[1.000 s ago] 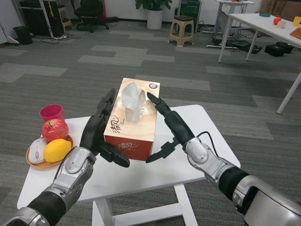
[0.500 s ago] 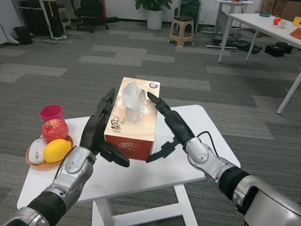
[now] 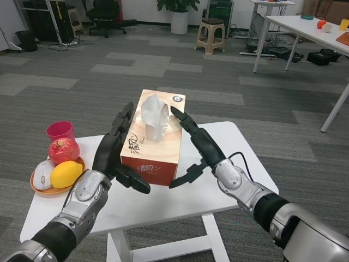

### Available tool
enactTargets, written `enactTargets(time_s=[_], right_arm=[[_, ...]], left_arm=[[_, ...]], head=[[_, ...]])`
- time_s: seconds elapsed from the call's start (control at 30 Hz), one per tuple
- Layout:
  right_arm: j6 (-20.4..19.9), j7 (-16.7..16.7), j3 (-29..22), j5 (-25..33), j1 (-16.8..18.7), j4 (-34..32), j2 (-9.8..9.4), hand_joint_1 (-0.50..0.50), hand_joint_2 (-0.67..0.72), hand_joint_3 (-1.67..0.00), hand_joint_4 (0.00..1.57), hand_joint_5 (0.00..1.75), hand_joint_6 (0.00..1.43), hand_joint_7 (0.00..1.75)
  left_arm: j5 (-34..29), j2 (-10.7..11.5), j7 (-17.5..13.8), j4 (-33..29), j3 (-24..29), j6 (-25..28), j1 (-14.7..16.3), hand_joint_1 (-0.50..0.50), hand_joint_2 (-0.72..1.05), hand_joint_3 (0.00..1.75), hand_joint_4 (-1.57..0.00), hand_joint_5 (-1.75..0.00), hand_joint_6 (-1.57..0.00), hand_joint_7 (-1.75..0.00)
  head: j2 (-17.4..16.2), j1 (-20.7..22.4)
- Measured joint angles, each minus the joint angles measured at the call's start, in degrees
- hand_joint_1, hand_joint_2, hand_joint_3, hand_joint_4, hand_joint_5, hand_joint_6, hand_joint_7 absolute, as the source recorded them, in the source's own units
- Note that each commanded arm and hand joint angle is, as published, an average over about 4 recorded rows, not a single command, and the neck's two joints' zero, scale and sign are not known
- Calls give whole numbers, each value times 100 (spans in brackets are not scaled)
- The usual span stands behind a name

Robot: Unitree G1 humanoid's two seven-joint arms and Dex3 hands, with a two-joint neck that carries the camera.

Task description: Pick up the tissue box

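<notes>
Tissue box bracketed by both hands

Tissue box point(image 3: 155, 143) is held mid-frame above the white counter point(image 3: 229, 185), long axis running away from the camera. Left hand point(image 3: 113, 152) lies flat along its left side; right hand point(image 3: 195, 148) flanks the right, fingers spread. Both seem equally near; they press it between them.

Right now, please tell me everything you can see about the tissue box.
The tissue box is a long cardboard carton, pale wood-grain on top with red-brown sides and white characters printed on them. A white tissue stands up from its top slot. It is held up above the white table, its long side running away from the camera. The left hand lies along its left side and the right hand along its right, pressing it between them.
</notes>
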Motion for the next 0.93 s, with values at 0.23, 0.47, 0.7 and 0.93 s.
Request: enactTargets(time_s=[0.23, 0.47, 0.7, 0.93], right_arm=[[0, 0, -2, 0, 2, -5, 0, -46, -54, -63, 0, 0, 0, 14], [0, 0, -4, 0, 4, -5, 0, -46, -54, -63, 0, 0, 0, 14], [0, 0, -7, 0, 5, -6, 0, -46, -54, -63, 0, 0, 0, 14], [0, 0, -36, 0, 27, -48, -2, -46, -54, -63, 0, 0, 0, 14]], left_arm=[[0, 0, 0, -1, 0, 0, 0, 50, -37, 0, 0, -62, 0, 0], [0, 0, 0, -5, 0, -1, 3, 50, -37, 0, 0, -62, 0, 0], [0, 0, 0, -21, 4, -1, 7, 50, -41, 0, 0, -62, 0, 0], [0, 2, 1, -25, 6, -2, 8, 50, -40, 0, 0, -62, 0, 0]], head=[[10, -1], [11, -3], [11, -3], [13, -7]])
